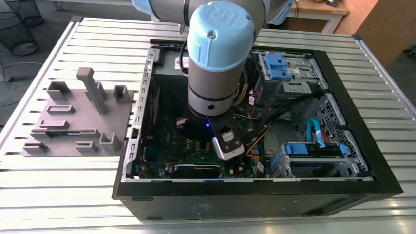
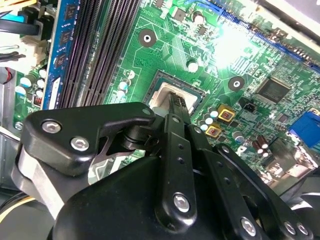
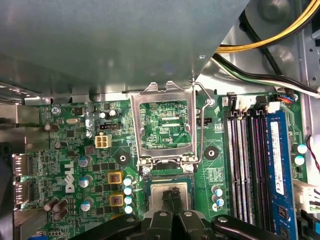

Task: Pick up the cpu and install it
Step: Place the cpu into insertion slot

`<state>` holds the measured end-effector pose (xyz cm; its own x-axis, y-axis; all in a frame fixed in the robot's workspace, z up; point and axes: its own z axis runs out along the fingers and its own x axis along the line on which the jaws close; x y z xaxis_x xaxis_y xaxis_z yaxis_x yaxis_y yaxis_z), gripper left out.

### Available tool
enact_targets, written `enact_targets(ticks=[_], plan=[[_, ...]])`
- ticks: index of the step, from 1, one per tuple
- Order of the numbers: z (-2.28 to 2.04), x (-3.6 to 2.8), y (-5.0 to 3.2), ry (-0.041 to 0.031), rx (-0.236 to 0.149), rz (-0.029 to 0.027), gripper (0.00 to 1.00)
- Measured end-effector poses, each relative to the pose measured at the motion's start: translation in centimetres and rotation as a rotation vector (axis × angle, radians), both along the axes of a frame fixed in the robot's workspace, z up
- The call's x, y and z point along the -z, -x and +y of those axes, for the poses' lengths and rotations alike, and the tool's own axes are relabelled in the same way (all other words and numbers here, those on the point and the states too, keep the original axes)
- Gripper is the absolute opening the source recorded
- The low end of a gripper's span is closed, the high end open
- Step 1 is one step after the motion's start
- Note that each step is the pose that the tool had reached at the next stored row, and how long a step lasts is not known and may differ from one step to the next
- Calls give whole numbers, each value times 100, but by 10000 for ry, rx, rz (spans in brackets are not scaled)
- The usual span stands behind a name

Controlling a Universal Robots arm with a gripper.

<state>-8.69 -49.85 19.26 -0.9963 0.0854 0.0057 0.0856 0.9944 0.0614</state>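
The cpu [image 3: 159, 193], a small square chip with a silvery top, lies flat in the socket on the green motherboard [image 3: 75, 150]; it also shows in the second wrist view [image 2: 161, 96]. My gripper [image 3: 172, 199] reaches straight down onto it, with its dark fingertips together on the middle of the chip's top [image 2: 176, 102]. Nothing shows between the fingers. The socket's silver load plate [image 3: 134, 125] stands flipped open beside the cpu. In the exterior view my arm [image 1: 217, 63] hangs over the open computer case [image 1: 364, 161].
Black memory slots [image 3: 245, 160] and a blue memory stick [image 3: 277, 160] run beside the socket. Yellow and black cables [image 3: 270, 40] cross the case wall nearby. A grey fixture plate [image 1: 71, 122] with upright blocks sits on the slatted table at the exterior view's left.
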Motion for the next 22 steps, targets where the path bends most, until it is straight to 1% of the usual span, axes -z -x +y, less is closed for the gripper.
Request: enact_targets(ticks=[7, 10, 11, 16, 22], plan=[[2, 3, -1, -11, 0, -6, 11], [4, -22, -2, -29, 0, -13, 11], [3, -36, -1, -16, 0, -8, 11], [2, -107, -1, -11, 0, -5, 11], [2, -117, -1, -12, 0, -6, 11]])
